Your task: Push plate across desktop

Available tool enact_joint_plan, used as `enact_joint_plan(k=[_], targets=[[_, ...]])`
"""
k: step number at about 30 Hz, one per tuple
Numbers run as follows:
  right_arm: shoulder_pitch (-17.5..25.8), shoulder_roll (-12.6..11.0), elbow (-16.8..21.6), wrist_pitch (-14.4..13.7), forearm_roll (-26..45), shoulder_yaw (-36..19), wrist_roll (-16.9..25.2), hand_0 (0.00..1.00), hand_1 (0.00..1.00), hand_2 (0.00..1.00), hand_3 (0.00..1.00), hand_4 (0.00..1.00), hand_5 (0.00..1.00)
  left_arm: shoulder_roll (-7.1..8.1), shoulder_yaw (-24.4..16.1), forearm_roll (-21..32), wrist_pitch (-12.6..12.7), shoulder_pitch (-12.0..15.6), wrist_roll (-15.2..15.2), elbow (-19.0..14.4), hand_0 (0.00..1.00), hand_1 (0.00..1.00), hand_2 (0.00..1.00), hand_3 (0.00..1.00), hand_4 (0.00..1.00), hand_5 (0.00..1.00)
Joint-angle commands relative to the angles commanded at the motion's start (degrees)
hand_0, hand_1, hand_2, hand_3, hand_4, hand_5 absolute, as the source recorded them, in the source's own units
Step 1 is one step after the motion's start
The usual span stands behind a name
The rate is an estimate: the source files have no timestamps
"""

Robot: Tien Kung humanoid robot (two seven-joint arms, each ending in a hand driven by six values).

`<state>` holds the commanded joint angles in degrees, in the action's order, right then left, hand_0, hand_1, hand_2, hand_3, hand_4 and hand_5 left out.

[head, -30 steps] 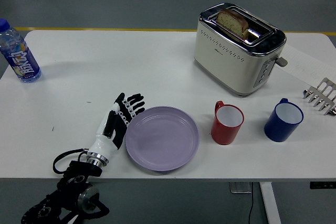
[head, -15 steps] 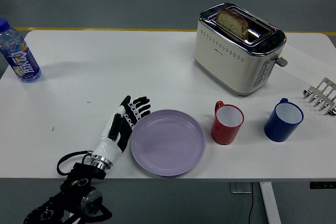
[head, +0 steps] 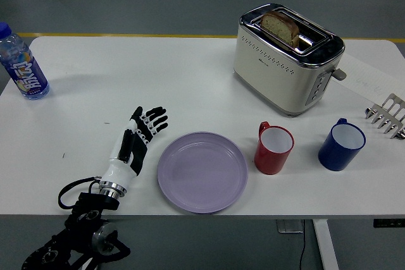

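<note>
The lilac plate [head: 202, 171] lies flat near the front edge of the white bench [head: 158, 80], a little left of the middle, with its near rim close to that edge. Its dish is bare. Just to its right stands a red mug [head: 273, 148], handle turned toward the far side, with only a narrow gap between mug and plate rim; this is the closest thing in the plate's way on that side. Further right, apart from the red one, stands a blue mug [head: 341, 146].

Behind the mugs, toward the far right, a cream toaster [head: 286, 59] sits at an angle with a slice of bread [head: 281, 26] standing up out of one slot. At the right edge a small metal rack [head: 387, 116] is partly cut off by the frame.

Straight beyond the plate and to its far left the bench surface is open, up to a water bottle [head: 23, 64] with a blue cap standing near the far left corner.

The left robot hand [head: 134, 143] lies to the left of the plate, palm turned to the right over the bench with its fingers spread and pointing away and slightly right, holding nothing. A clear strip of bench shows between it and the plate rim, so the two are not touching. Its black arm comes up from the lower left corner.
</note>
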<state>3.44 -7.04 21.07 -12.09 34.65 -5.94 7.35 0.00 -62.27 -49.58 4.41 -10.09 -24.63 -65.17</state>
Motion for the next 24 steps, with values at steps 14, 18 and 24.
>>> enact_joint_plan(k=[14,18,24], targets=[[-0.49,-0.46,0.19,-0.47,-1.23,-2.49,0.1,0.591,0.589,0.736,0.652,0.444,0.445,7.11,-9.66,-0.45,1.89,1.9,2.83,-4.03,0.776,0.793,0.794,0.693,0.609,0.998],[-0.48,-0.47,0.23,-0.54,-1.26,-2.68,0.16,0.591,0.591,0.736,0.652,0.443,0.443,9.48,-13.29,-0.61,2.7,2.4,3.79,-3.76,0.772,0.792,0.797,0.697,0.608,0.998],[-0.43,-0.34,0.14,-0.52,-1.04,-2.52,0.09,0.591,0.59,0.734,0.651,0.444,0.444,11.98,-18.64,-0.3,3.54,3.4,3.79,-2.16,0.772,0.789,0.797,0.695,0.603,0.998]])
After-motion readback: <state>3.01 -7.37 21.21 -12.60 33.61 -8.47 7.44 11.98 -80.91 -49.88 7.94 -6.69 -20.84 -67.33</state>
